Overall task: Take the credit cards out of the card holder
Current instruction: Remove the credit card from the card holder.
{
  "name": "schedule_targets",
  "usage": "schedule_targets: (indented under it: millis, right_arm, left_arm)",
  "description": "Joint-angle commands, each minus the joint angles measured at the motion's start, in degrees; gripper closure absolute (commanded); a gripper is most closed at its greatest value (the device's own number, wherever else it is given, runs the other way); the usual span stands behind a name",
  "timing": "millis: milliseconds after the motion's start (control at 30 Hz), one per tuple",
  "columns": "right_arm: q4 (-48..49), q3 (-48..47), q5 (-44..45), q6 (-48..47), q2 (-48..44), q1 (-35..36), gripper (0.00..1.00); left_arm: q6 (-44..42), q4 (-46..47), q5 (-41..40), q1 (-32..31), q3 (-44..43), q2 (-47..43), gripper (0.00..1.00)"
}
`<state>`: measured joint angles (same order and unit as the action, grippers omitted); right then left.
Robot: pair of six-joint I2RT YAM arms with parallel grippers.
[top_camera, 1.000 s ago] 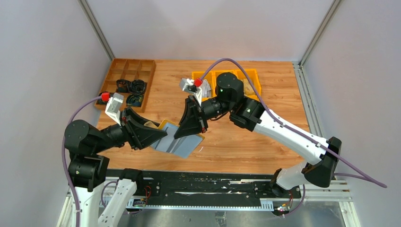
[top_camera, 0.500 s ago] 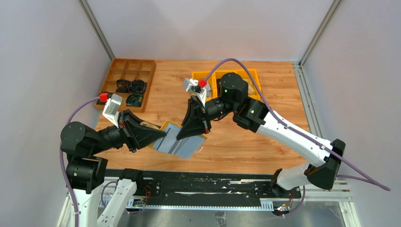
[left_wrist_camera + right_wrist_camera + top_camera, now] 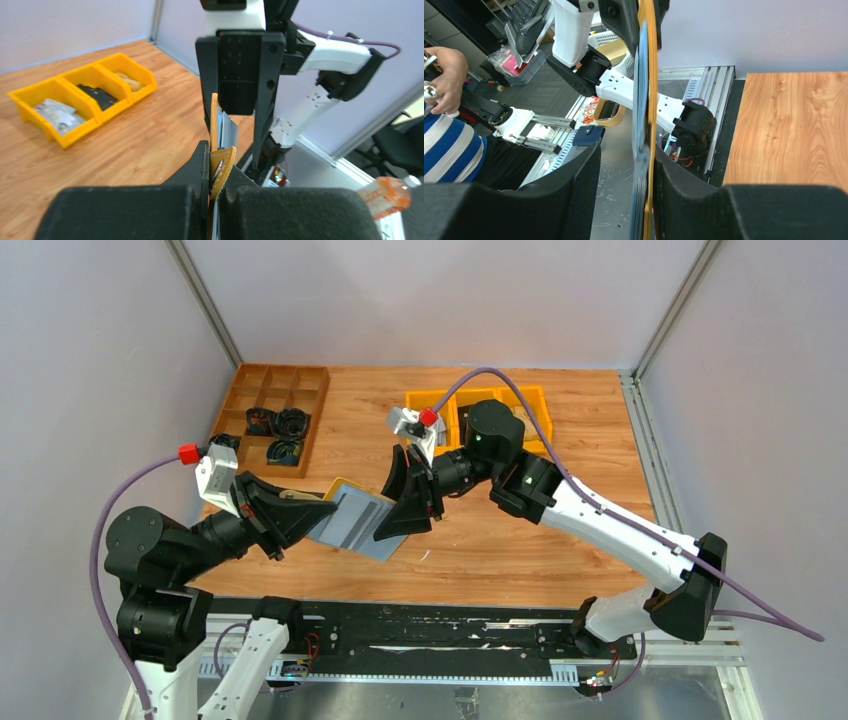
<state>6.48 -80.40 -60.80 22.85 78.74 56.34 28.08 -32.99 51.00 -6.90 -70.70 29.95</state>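
Above the wooden table (image 3: 520, 540), left gripper (image 3: 215, 167) has clamped the mustard-yellow leather card holder (image 3: 352, 518), freeing right gripper (image 3: 626, 160), jaws now parted, to regrip.

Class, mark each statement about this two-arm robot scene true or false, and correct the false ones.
1. The left gripper is shut on the mustard-yellow leather-look card holder. True.
2. The right gripper clamps the card holder tightly. False: its jaws stand apart, with a gap beside the holder.
3. The bright yellow plastic bins are empty. False: they hold small items.
4. The card holder is held up off the wooden table. True.
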Motion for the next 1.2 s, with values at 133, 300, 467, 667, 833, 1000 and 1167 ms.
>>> schedule_targets:
  millis: [133, 300, 467, 667, 833, 1000, 1167]
  right_arm:
    - [3.5, 4.6, -1.2, 4.6, -1.5, 0.1, 0.52]
    - [-3.1, 2.8, 2.0, 2.9, -1.5, -0.9, 0.73]
    - [-8.7, -1.2, 8.8, 3.0, 0.8, -1.0, 1.00]
    - [-10.2, -2.3, 14.6, 4.0, 3.0, -1.0, 1.00]
    - [-10.6, -2.7, 15.5, 3.6, 3.6, -1.0, 1.00]
    - [-9.8, -2.8, 14.2, 3.1, 2.7, -0.9, 1.00]
    - [-11.3, -3.3, 15.1, 2.0, 2.6, -0.9, 1.00]
  left_arm:
    - [-6.7, -4.2, -11.2, 0.0, -2.8, 1.9, 1.00]
    - [-6.2, -3.6, -11.1, 0.0, -2.8, 1.8, 1.00]
    - [-0.6, 1.5, -5.2, 0.0, 1.8, 0.3, 1.00]
    - [5.0, 5.7, -0.9, 0.0, 5.1, -0.8, 1.00]
    - [4.8, 5.9, 0.6, 0.0, 4.6, -0.8, 1.00]
    - [1.7, 3.2, -2.0, 0.0, 4.1, -1.3, 1.00]
    - [2.3, 3.4, -2.3, 0.0, 3.3, -1.0, 1.00]
